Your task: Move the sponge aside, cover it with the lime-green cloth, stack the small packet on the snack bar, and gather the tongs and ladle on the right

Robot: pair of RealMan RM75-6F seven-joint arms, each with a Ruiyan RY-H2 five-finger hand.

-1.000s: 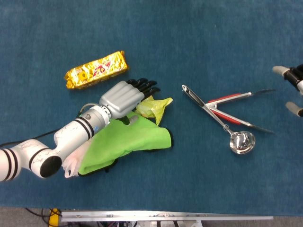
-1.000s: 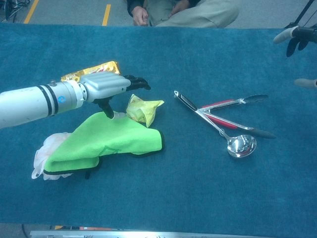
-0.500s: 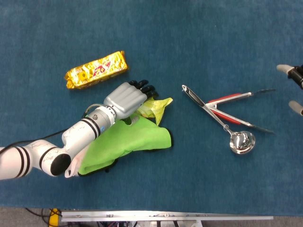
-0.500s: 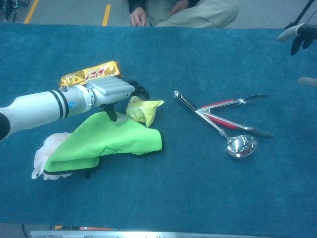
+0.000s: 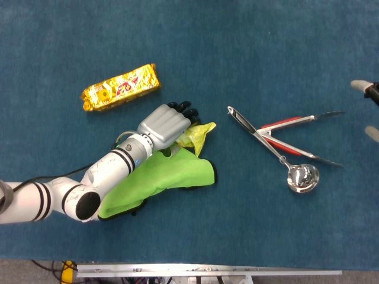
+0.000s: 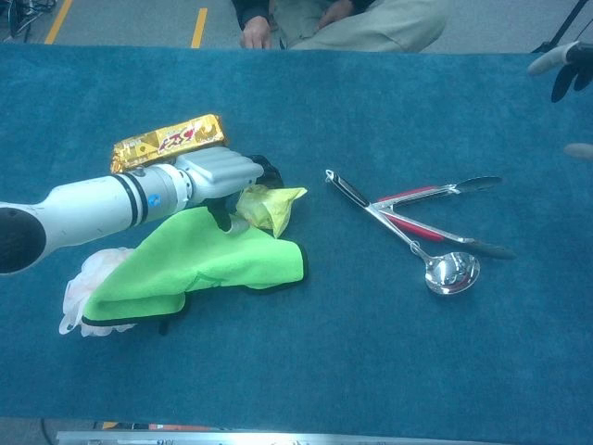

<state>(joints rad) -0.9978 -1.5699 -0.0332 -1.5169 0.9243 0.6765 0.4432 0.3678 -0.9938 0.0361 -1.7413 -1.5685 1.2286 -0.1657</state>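
Since the earlier frames your left robot hand (image 5: 166, 123) has slid toward the lower right of the head view and dropped onto the small packet (image 5: 198, 135), while your right robot hand (image 5: 371, 110) has barely moved, only fingertips showing at the right edge. Your left robot hand now lies knuckles-up over the packet's left part, dark fingers (image 6: 265, 171) curled down along its far side and the thumb (image 6: 220, 216) pointing down at its near side, where the packet meets the lime-green cloth (image 5: 163, 177); whether it actually grips the packet you cannot tell from either view. Your right robot hand holds nothing, its pale fingertips spread apart above the counter (image 5: 266, 53).

Just below the left robot hand, in the centre-left of the frame, the cloth lies spread over the sponge (image 6: 82, 281), whose white mesh edge peeks out at the cloth's lower left in the chest view. Up and to the left of the hand, the gold-wrapped snack bar (image 5: 121, 87) lies apart from the packet. At centre right, the tongs (image 5: 291, 135) with red-lined arms lie open, the ladle (image 5: 276, 152) crossing them, its bowl toward the lower right.
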